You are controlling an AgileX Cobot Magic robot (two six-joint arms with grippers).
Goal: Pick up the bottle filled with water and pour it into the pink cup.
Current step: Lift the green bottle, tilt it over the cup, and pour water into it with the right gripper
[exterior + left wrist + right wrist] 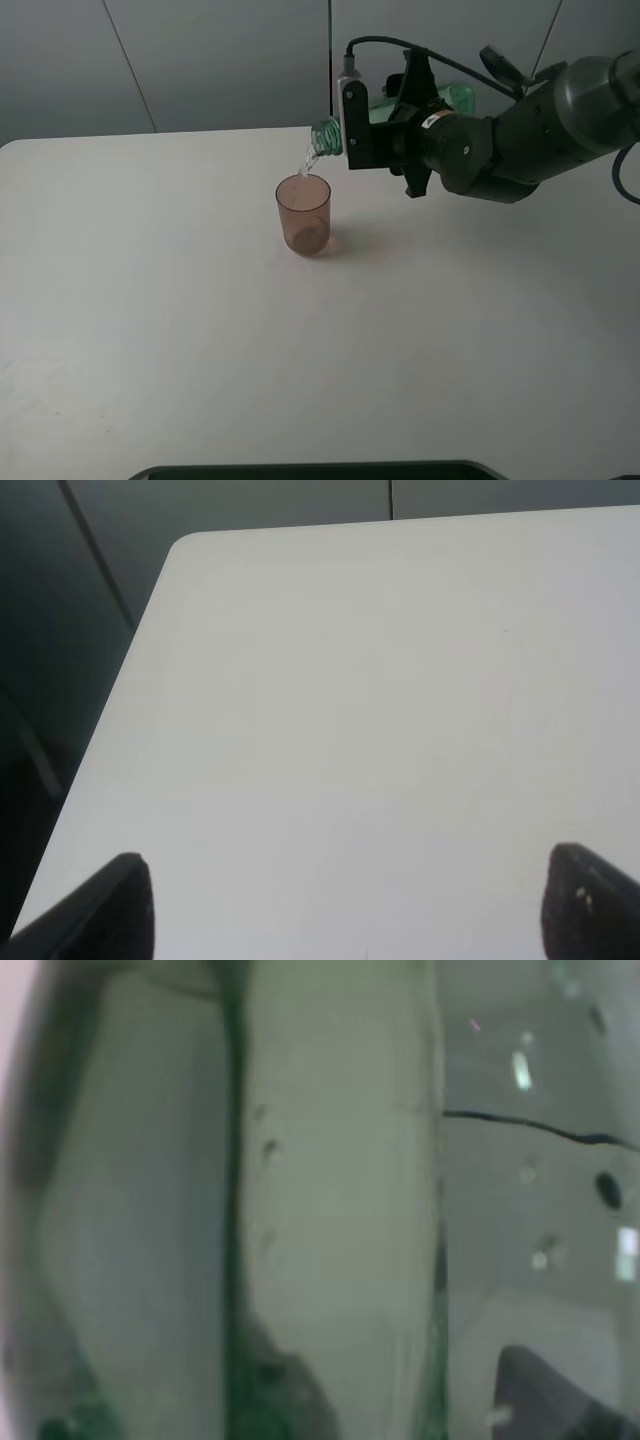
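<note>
Reaching over the table (150, 330), my right claw (385, 125) clamps the bottle (326, 136), tipped near level so its mouth hangs just above the cup (304, 214) and a thin stream (305, 165) falls in. My left claw (350, 910) idles, jaws spread, holding nothing.

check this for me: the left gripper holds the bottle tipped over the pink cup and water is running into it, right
Wrong arm: the right gripper holds the bottle tipped over the pink cup, with water running into it, as the exterior high view shows. The left gripper is open and holds nothing.
</note>
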